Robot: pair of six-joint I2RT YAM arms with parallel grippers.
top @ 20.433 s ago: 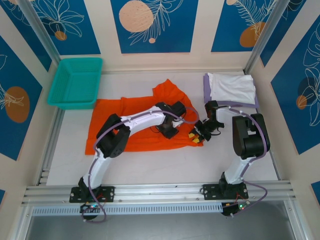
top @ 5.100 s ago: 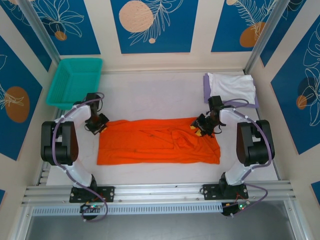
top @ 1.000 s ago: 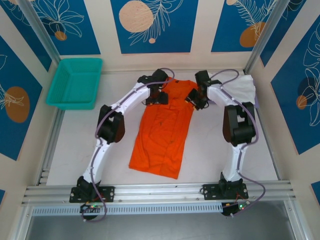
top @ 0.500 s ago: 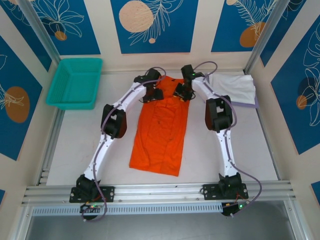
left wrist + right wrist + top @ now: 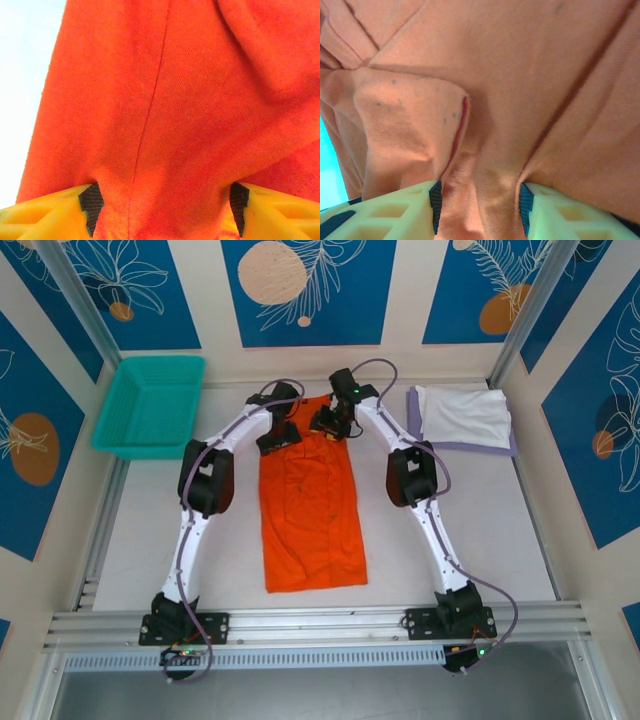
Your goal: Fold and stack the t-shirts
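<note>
1. Top view: the orange t-shirt [image 5: 312, 510] lies flat and lengthwise on the tabletop [image 5: 150, 530], to the right of the teal basket [image 5: 112, 410]. The left pincer [image 5: 280, 438] and right pincer [image 5: 328, 425] sit at its far end. Further right of the basket, a folded white t-shirt [image 5: 462, 415] rests on a lavender t-shirt [image 5: 470, 450].
2. Left wrist: the left pincer [image 5: 162, 205] holds its yellow fingers [image 5: 45, 215] wide open over orange cloth.
3. Right wrist: the right pincer [image 5: 480, 207] is part open at a bunched fold of the same cloth.
</note>
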